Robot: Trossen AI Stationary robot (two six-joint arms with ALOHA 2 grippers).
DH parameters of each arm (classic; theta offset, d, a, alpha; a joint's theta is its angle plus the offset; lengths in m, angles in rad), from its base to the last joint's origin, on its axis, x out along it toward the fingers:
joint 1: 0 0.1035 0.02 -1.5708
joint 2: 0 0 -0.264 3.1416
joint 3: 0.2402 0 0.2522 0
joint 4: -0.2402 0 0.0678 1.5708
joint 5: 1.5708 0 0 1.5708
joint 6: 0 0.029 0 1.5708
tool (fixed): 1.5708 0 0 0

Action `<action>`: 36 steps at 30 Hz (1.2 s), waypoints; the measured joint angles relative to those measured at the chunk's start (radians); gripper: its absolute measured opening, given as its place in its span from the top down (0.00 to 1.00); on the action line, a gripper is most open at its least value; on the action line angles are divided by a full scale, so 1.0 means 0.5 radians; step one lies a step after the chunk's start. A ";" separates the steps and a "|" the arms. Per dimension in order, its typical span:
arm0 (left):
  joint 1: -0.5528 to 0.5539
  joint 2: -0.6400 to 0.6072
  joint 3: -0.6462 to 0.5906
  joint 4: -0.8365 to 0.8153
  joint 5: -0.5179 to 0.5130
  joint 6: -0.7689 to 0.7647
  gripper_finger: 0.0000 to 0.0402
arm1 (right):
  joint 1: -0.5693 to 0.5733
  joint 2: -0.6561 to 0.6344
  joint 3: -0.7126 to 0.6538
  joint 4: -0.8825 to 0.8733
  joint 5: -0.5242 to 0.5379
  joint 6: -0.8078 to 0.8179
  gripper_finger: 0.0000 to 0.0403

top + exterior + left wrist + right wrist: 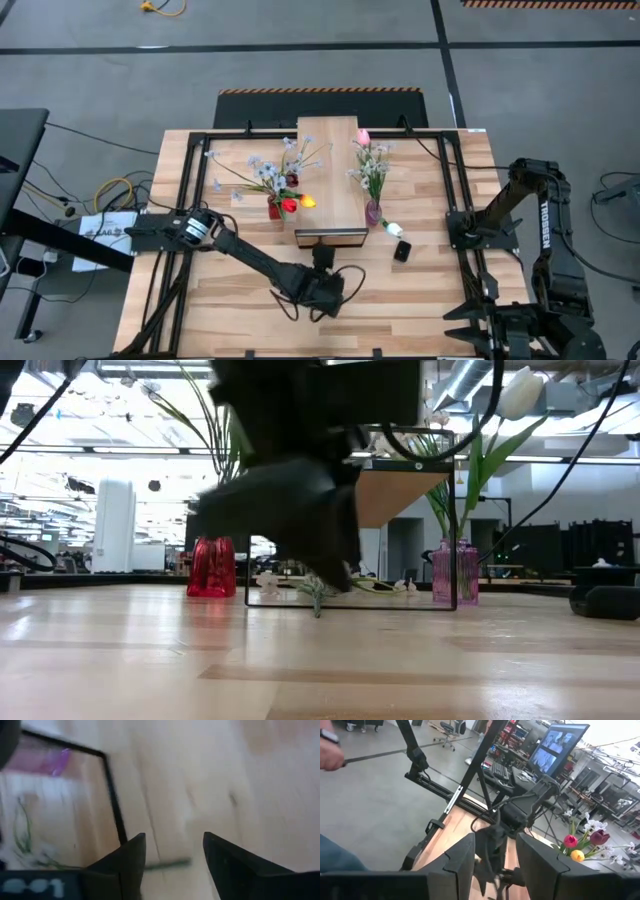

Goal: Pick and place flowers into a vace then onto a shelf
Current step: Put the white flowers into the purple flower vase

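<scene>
My left gripper (322, 262) (174, 851) is open and hovers low over the table just in front of the shelf's near end (330, 238). A thin green stem (167, 864) lies on the table between its fingers. In the low view a pale spray (316, 594) lies beneath the gripper (300, 530). The red vase (275, 208) holds red and yellow tulips and pale blossoms. The pink vase (373, 212) holds a pink tulip, blossoms and a leaning white tulip (393, 228). My right gripper (496, 860) is open and waits at the table's right side (460, 234).
Both vases stand on the table on either side of the shelf (330, 170), whose thin black frame (112, 795) is close to the left gripper. A small black object (402, 250) lies right of the shelf's near end. Open wood lies toward the near edge (400, 320).
</scene>
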 joint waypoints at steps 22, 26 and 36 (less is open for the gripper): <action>-0.450 0.212 -0.124 0.307 -1.392 -2.462 0.56 | 0.000 0.000 0.000 -0.154 -0.013 0.261 0.67; -0.445 0.296 -0.124 0.220 -1.458 -2.701 0.56 | 0.000 0.000 0.000 -0.154 -0.013 0.259 0.67; -0.275 0.339 -0.124 0.139 -1.300 -2.806 0.61 | 0.000 0.000 0.000 -0.179 -0.050 0.246 0.67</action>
